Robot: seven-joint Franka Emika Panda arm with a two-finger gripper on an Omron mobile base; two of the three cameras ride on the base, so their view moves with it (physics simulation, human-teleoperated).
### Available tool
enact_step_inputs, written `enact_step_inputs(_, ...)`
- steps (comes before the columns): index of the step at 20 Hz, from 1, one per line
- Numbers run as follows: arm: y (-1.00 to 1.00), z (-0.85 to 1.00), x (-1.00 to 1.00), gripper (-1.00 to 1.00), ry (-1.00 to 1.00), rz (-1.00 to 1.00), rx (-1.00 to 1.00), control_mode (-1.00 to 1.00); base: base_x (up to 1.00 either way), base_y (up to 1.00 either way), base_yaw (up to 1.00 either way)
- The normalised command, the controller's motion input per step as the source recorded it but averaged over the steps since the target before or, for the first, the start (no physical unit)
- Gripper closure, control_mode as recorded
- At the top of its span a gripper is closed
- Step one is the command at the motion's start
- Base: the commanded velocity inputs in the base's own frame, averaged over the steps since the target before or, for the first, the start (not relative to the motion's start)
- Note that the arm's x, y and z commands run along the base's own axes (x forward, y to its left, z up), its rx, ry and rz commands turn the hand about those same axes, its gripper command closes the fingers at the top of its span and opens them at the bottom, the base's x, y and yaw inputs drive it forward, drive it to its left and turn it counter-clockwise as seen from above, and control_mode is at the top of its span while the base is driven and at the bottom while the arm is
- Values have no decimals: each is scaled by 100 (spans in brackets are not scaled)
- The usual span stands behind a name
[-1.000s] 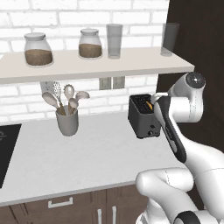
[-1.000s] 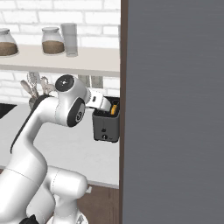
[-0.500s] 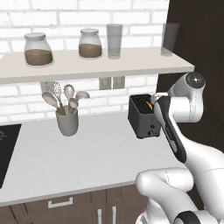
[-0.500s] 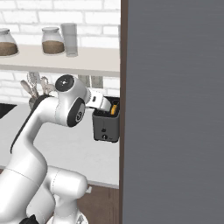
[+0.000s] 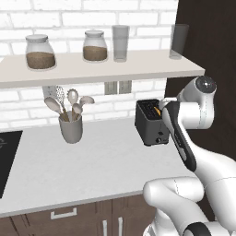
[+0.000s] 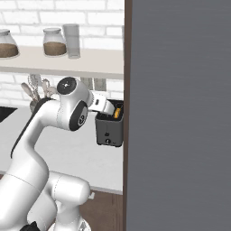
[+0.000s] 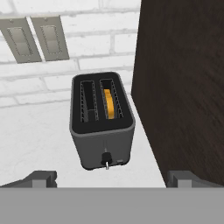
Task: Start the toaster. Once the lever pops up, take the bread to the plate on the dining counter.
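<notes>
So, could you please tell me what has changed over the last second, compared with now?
Nothing has visibly changed. The gripper is still open and empty, hovering near the toaster on the grey counter, and the bread still sits in its right-hand slot as the hand view shows it.

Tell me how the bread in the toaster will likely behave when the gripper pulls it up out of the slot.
The bread is a thin slice standing on edge in one slot of the toaster, so it probably lifts straight up and weighs little. It looks stiff enough to hold its shape, though a hard pinch might crumble it. The narrow slot walls may snag it if it is pulled at a tilt.
</notes>
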Motion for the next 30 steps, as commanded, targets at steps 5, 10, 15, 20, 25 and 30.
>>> enact_step_inputs(5, 0, 0, 0, -100, 0, 0, 0, -100, 0, 0, 0)
enact_step_inputs(10, 0, 0, 0, -100, 0, 0, 0, -100, 0, 0, 0)
enact_step_inputs(15, 0, 0, 0, -100, 0, 0, 0, -100, 0, 0, 0)
enact_step_inputs(20, 0, 0, 0, -100, 0, 0, 0, -100, 0, 0, 0)
enact_step_inputs(25, 0, 0, 0, -100, 0, 0, 0, -100, 0, 0, 0)
enact_step_inputs(30, 0, 0, 0, -100, 0, 0, 0, -100, 0, 0, 0)
